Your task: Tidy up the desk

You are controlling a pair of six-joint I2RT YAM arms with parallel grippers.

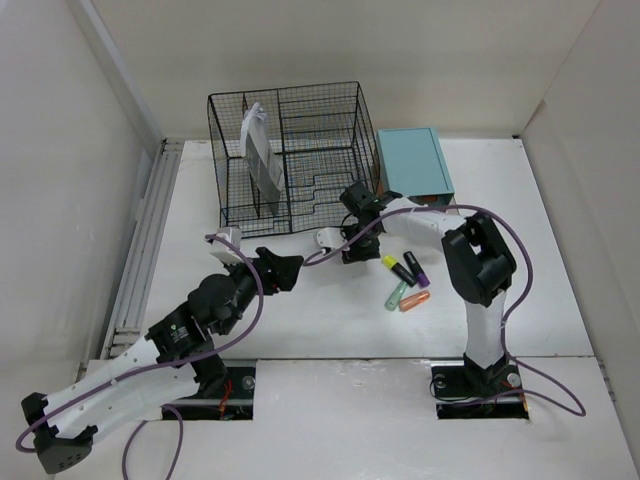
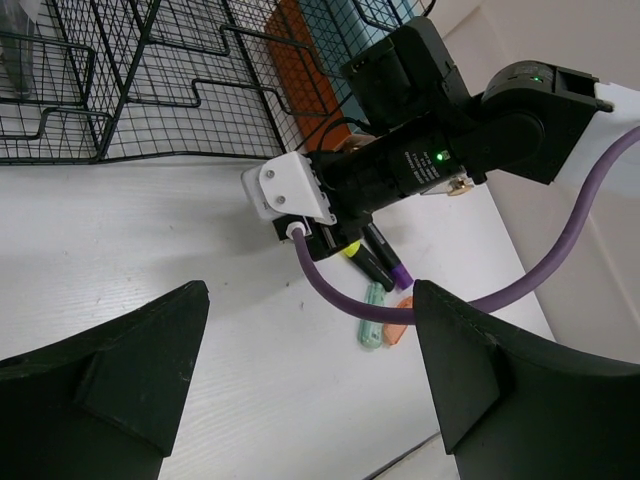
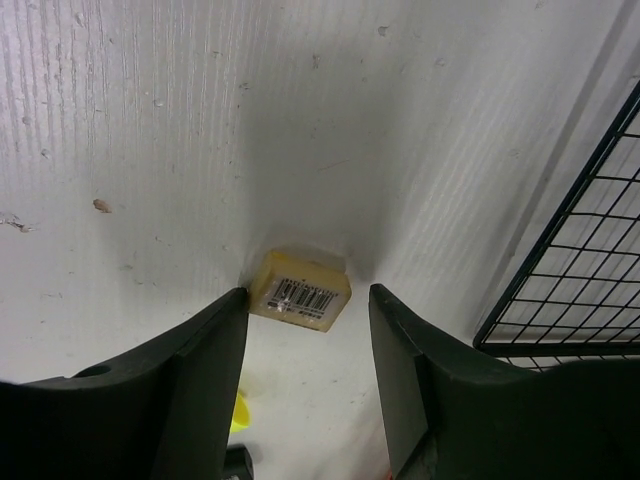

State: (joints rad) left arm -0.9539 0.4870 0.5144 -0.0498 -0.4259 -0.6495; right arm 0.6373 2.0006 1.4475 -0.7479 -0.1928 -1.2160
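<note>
A white desk fills the space between pale walls, with a grey rail along its left edge. At the back stands a black wire-mesh organizer with a pale packet upright in its left compartment. A teal drawer box sits just beside it on the right. The right gripper points down at the desk just in front of the organizer, its jaws spread, and a small yellow block with a barcode label lies on the surface between the tips. The left-hand finger seems to brush the block's edge, though the shadow makes that hard to judge; the other finger stands clear of it, so nothing is grasped. The left gripper hovers above the desk near the right gripper, its jaws wide apart and holding nothing. To the right of both, near the right arm, four pens lie close together: a yellow-capped marker, a purple-capped marker, a green highlighter and an orange highlighter.
</note>
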